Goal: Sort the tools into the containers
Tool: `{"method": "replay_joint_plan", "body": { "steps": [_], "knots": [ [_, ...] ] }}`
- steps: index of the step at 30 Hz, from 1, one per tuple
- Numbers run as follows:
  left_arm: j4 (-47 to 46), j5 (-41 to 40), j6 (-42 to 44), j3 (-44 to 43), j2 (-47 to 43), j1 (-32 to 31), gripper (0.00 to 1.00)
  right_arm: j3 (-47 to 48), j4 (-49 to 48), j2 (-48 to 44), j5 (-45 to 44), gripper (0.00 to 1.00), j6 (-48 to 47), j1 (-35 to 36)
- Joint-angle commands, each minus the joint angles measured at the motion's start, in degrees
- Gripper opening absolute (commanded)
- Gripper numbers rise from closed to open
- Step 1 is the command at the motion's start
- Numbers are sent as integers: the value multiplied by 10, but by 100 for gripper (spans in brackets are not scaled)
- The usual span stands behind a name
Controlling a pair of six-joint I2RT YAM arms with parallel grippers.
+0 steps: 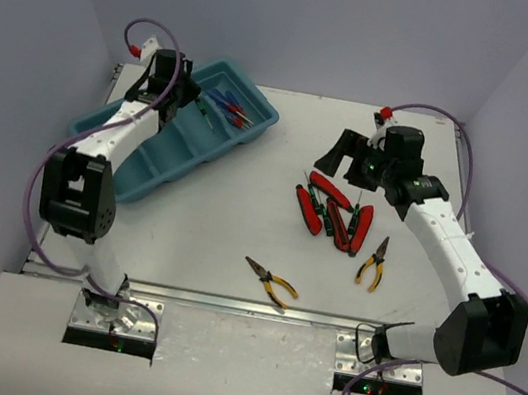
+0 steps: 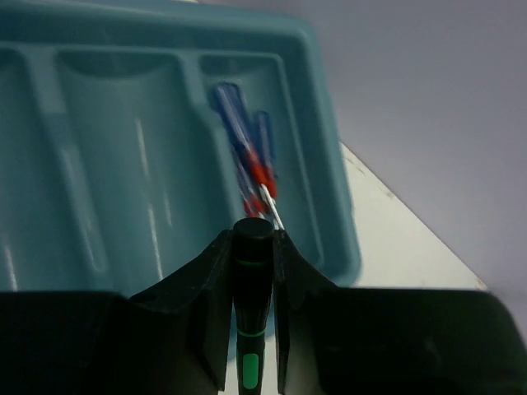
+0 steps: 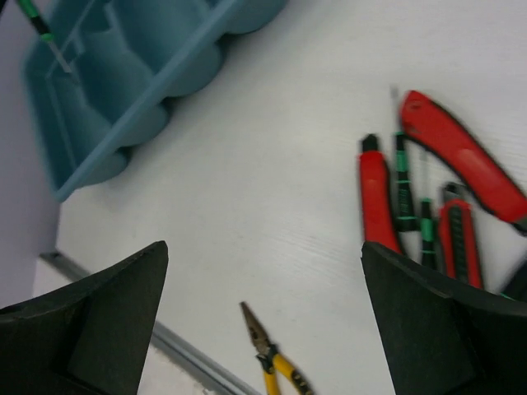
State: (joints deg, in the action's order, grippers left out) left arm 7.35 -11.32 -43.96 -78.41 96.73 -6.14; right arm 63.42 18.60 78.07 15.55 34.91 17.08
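The long teal tray (image 1: 141, 182) lies at the back left, with blue-handled screwdrivers (image 1: 228, 108) in its far end compartment. My left gripper (image 1: 188, 96) hangs over the tray, shut on a dark green/black-handled screwdriver (image 2: 251, 280); the blue screwdrivers (image 2: 247, 152) lie just beyond its tip. My right gripper (image 1: 344, 162) is open and empty above a pile of red utility knives (image 1: 328, 208) and green/black screwdrivers (image 3: 403, 189). One pair of yellow-handled pliers (image 1: 270, 282) lies near the front edge and another (image 1: 373, 261) lies to the right of the pile.
The tray's other compartments (image 2: 107, 164) show nothing inside in the left wrist view. A metal rail (image 1: 256, 308) runs along the table's front edge. Grey walls close in the left, right and back sides.
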Motion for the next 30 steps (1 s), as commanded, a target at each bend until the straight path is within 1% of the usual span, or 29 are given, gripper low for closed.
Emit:
{"method": "replay_joint_plan", "body": {
  "steps": [1, 3, 5, 6, 7, 9, 10, 11, 12, 13, 14, 16, 17, 19, 21, 22, 25, 27, 30],
  "knots": [
    [122, -93, 20, -137, 133, 15, 2, -11, 77, -17, -98, 99, -62, -16],
    [130, -98, 15, -167, 167, 18, 17, -19, 90, -14, -117, 99, -79, -16],
    [132, -101, 14, -187, 182, 19, 25, -27, 94, -7, -120, 98, -91, -16],
    [135, -104, 14, -202, 199, 19, 35, -29, 94, 0, -112, 97, -97, -15],
    [136, -105, 14, -207, 205, 20, 42, -30, 94, 2, -105, 94, -102, -14],
    [160, -103, 10, -237, 221, 24, 57, -23, 102, 22, -111, 83, -117, -9],
    [163, -99, 7, -243, 221, 25, 65, -18, 109, 41, -126, 75, -127, -1],
    [163, -96, 6, -243, 216, 26, 69, -12, 114, 52, -140, 71, -132, 7],
    [158, -95, 5, -235, 200, 26, 74, -4, 119, 65, -159, 67, -136, 16],
    [147, -91, 3, -215, 170, 25, 84, 9, 127, 97, -186, 57, -146, 30],
    [140, -91, 5, -198, 149, 25, 88, 15, 128, 114, -195, 53, -152, 37],
    [129, -74, 2, -136, 84, 24, 99, 37, 131, 161, -209, 43, -162, 51],
    [123, -64, 0, -107, 54, 23, 100, 48, 133, 180, -216, 40, -165, 58],
    [94, -46, -2, -11, -40, 14, 100, 77, 131, 228, -236, 36, -176, 71],
    [50, -36, 0, 91, -128, -3, 100, 105, 128, 267, -251, 35, -182, 77],
    [37, -33, 2, 148, -158, -12, 100, 123, 128, 292, -254, 34, -184, 78],
    [-3, -26, 13, 222, -249, -19, 100, 170, 135, 336, -278, 33, -184, 81],
    [-1, -16, 24, 248, -275, -19, 100, 195, 150, 372, -280, 33, -188, 83],
    [6, 0, 34, 266, -285, -19, 100, 210, 156, 397, -276, 32, -191, 85]
  ]
}}
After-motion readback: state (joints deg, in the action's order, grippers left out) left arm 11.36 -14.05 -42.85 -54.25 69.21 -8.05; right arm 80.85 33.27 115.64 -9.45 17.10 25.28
